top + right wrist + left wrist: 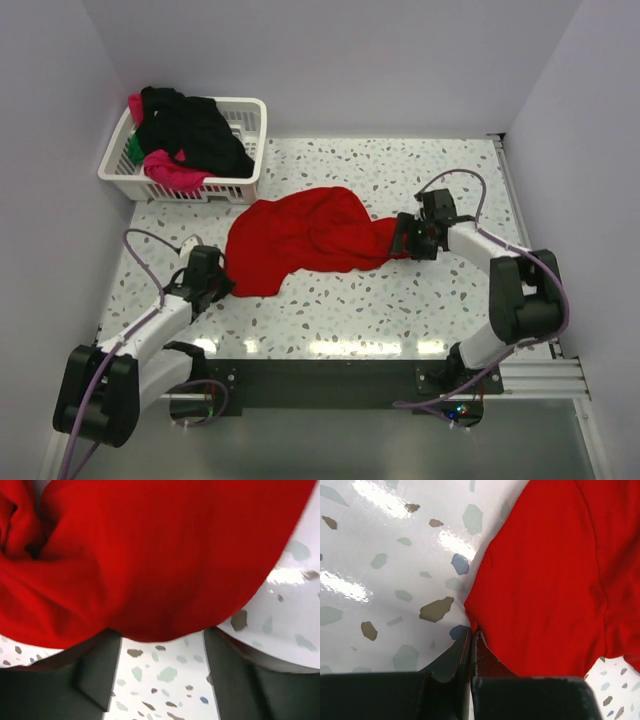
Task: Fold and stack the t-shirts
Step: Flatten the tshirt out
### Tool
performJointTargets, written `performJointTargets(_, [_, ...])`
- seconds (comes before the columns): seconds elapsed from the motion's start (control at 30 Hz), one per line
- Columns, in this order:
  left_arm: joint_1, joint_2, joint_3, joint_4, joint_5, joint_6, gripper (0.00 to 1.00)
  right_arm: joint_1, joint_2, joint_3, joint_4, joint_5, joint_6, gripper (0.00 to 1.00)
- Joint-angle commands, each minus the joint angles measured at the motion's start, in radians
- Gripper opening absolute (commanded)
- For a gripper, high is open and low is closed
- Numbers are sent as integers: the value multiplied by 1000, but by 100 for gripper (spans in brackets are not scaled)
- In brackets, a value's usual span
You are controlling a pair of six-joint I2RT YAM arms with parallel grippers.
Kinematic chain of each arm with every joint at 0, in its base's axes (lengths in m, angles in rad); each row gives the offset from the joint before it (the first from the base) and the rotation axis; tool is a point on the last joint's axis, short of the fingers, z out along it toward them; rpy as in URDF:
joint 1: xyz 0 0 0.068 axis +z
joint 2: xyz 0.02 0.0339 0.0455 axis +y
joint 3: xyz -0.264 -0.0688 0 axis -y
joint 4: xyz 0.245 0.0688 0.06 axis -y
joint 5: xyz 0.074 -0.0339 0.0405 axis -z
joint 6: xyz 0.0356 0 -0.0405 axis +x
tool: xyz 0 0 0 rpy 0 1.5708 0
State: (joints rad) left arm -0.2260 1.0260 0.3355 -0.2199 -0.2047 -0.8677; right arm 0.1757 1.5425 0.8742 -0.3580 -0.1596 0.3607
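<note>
Red t-shirt (300, 238) lies crumpled in the middle of the table (430, 300), not yet flat. My left gripper (471, 637) is pinched tight on its edge. My right gripper (162, 642) stands apart with the cloth's edge between the fingers. I'm at the spreading step, I reckon: next, right clamps, then both stretch it out.

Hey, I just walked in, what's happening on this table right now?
Two robot arms are working on a red t-shirt lying crumpled on the table. The left hand is shut on its left edge; the right hand is open at the opposite end, the cloth's edge between its fingers. More shirts wait in the white basket.
</note>
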Motion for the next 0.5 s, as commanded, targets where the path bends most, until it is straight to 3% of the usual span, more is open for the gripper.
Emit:
performJointTargets(0.0, [4, -17, -20, -15, 71, 35, 0, 1, 79, 86, 64, -64, -9, 65])
performJointTargets(0.03, [5, -30, -12, -30, 73, 33, 0, -1, 108, 121, 53, -73, -12, 57])
performJointTargets(0.07, [4, -64, 12, -41, 70, 33, 0, 1, 116, 138, 44, -83, -17, 37])
performJointTargets(0.17, [5, -150, 104, -120, 21, 33, 0, -1, 88, 198, -2, -100, -38, 0])
performJointTargets(0.47, [5, -305, 632, -438, -197, 27, 0, 1, -160, 594, -344, 26, -85, 0])
